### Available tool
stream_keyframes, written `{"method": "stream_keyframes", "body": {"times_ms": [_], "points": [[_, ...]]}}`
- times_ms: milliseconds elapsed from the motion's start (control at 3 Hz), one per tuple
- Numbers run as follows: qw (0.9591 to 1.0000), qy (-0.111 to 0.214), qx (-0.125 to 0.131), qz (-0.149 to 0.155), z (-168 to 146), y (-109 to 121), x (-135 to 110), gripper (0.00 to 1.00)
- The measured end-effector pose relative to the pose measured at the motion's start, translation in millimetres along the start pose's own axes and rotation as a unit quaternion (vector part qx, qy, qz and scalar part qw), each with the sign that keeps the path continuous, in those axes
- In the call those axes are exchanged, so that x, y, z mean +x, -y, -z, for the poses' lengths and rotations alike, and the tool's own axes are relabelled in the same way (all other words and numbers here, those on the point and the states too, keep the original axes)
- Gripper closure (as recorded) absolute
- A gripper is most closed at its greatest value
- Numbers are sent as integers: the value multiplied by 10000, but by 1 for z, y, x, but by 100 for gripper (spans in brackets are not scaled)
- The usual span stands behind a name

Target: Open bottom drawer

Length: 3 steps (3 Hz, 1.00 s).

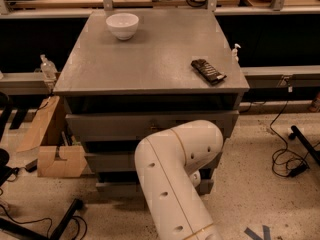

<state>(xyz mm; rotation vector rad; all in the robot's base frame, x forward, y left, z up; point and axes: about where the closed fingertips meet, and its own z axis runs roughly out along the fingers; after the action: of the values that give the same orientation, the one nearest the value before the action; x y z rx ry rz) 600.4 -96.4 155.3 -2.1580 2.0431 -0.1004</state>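
Speckled floor (260,184), grey cabinet (150,64), white arm (175,179) before bottom drawer (117,188), gripper hidden behind it, state cannot be told.

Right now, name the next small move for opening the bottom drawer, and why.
Probably a short pull back toward the base. The white arm bends down in front of the cabinet and covers the middle of the bottom drawer, so the gripper is hidden behind it, likely at the drawer's centre. The drawer front looks barely out, if at all.
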Motion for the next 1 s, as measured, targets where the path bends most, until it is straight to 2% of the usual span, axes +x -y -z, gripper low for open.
{"method": "stream_keyframes", "body": {"times_ms": [333, 667, 1000], "points": [[10000, 11, -12, -34, -2, -4, -1, 65], [10000, 11, -12, -34, 0, -4, -1, 96], [10000, 11, -12, -34, 0, -4, -1, 100]]}}
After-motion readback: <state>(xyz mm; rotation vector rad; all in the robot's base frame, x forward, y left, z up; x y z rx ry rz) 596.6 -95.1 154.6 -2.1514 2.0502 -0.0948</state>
